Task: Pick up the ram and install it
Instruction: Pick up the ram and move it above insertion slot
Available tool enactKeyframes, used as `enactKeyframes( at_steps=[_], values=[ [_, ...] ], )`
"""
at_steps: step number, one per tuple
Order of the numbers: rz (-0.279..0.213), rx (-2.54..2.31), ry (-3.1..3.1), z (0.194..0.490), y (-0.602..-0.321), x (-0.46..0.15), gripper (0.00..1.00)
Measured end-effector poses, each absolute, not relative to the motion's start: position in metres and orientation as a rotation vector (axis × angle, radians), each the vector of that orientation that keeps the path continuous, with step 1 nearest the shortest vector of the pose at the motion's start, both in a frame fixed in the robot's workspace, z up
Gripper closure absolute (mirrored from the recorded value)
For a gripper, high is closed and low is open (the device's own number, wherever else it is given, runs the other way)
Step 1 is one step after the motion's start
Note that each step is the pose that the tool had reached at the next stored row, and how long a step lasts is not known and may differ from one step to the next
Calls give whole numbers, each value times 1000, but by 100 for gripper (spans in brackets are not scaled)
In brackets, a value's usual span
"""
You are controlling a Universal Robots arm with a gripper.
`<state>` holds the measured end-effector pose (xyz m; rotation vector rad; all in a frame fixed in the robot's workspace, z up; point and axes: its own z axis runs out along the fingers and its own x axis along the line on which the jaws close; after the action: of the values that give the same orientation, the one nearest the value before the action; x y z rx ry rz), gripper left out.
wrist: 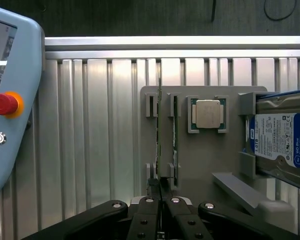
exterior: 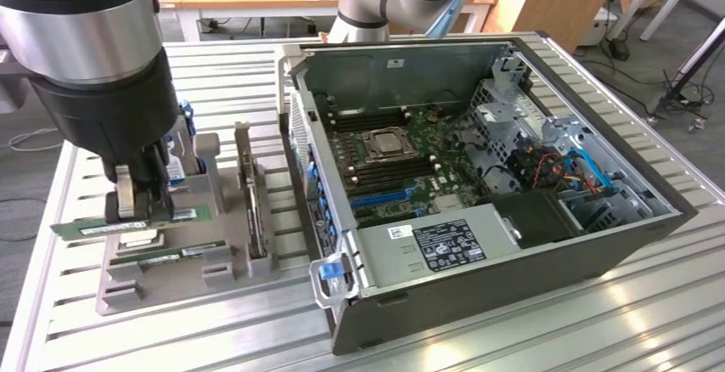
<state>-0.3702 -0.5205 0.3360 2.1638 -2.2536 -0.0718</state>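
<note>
Pincer (exterior: 136,206) is shut on the ram (exterior: 125,224), a thin green board w/ white label strip, clamped across its flat faces and held level. It sits at the exterior view's left, over the grey plastic holder (exterior: 170,283). In the wrist view the black fingers (wrist: 145,220) press tight on the stick, seen edge-on. A second stick (exterior: 170,255), same type, sits in the holder just beside it, on the near side. The holder also carries a square silver CPU chip (wrist: 208,113) & a blue-labelled hard drive (wrist: 277,140). The open PC case (exterior: 510,283), dark sheet metal, stands to the exterior view's right, apart from the ram, w/ a green motherboard (exterior: 425,155) inside. The counter (exterior: 510,346) is ribbed aluminium. A pale-blue teach pendant (wrist: 15,75) w/ red stop button lies nearby.
</note>
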Motion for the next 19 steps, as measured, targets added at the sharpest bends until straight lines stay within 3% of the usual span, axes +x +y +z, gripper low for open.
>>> enactKeyframes(
  at_steps=[19],
  values=[
    [-72,2168,-2250,364,-520,-370,88]
  ],
)
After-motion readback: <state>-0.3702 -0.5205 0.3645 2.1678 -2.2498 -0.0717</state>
